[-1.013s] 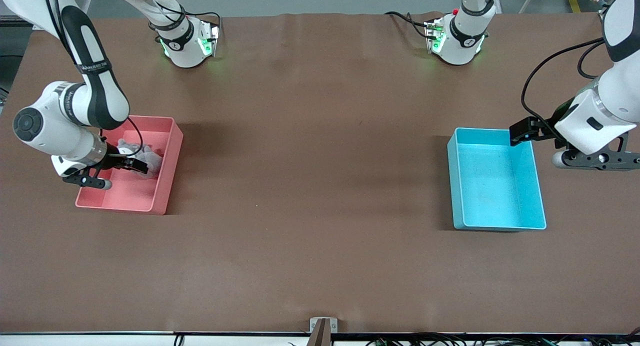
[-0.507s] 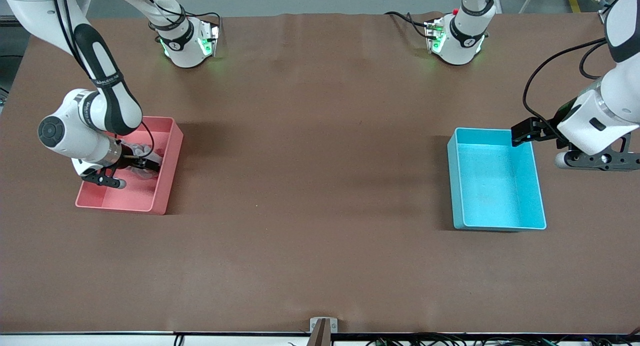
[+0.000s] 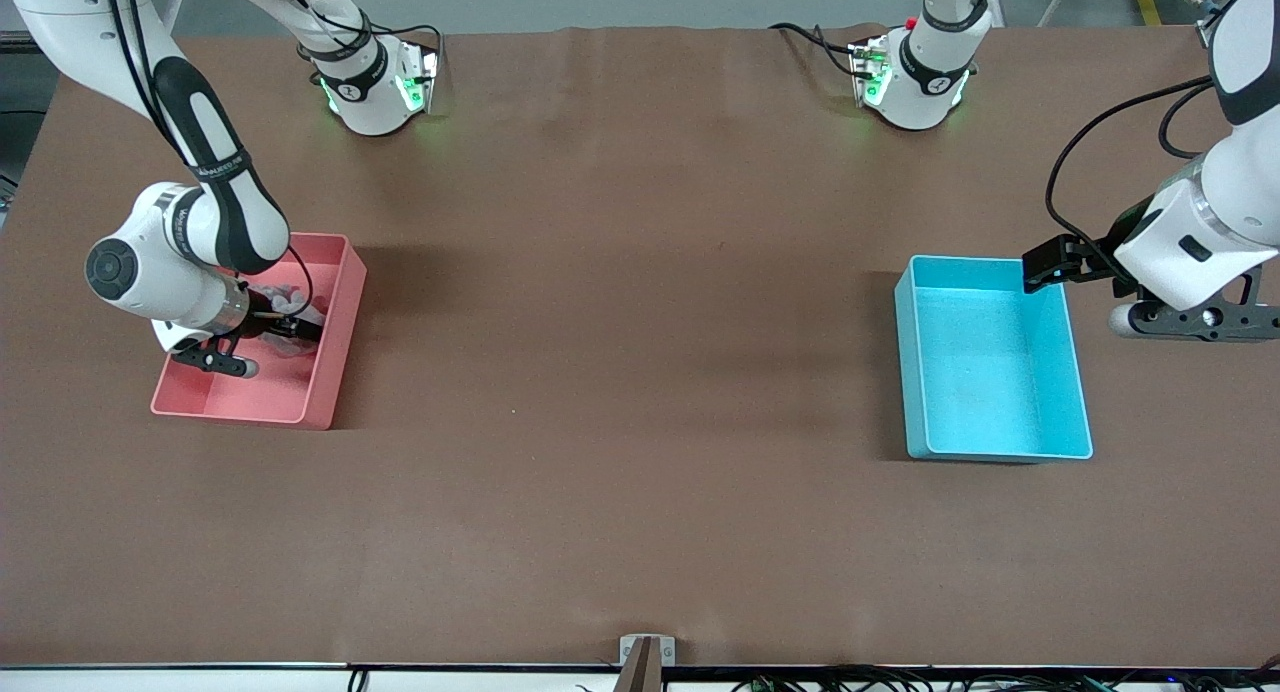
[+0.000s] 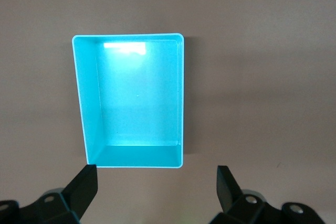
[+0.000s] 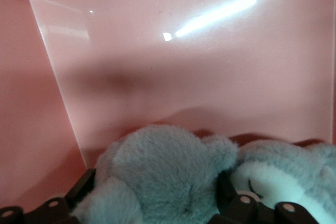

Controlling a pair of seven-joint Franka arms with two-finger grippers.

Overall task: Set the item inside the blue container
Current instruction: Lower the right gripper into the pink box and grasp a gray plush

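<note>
Front view. Right gripper [image 3: 290, 330] down inside pink bin [image 3: 337, 302] at the right arm's end of brown table [image 3: 620, 372], sunk among grey plush toy [image 3: 283, 300]; toy mostly hidden by wrist, only tufts showing around the dark fingers. Blue container [image 3: 1078, 372] at the left arm's end, well apart from the pink bin, nothing inside. Left gripper [image 3: 1045, 264] up in the air over the container's far right corner in this view, waiting. Both arm bases along the table's edge farthest from the front camera, green lights lit. Grey floor past that edge, cables and a small bracket along the nearest edge.

Left wrist view. Blue container [image 4: 84, 108] whole in frame on bare brown tabletop, floor glossy with a light reflection. Left gripper [image 4: 156, 184] spread wide, one dark fingertip [image 4: 86, 179] to each side, both clear of the container and touching nothing.

Right wrist view. Grey plush toy [image 5: 173, 177] filling the gap between the fingers [image 5: 84, 182] of right gripper [image 5: 155, 190], fur bulging over both. Fingers against its sides, just starting to close on it, tips buried in fur. Paler patch of plush [image 5: 273, 179] with a stitched dark mark lying just outside one finger. Pink bin [image 5: 157, 77] wall and floor close around, shiny with glare.
</note>
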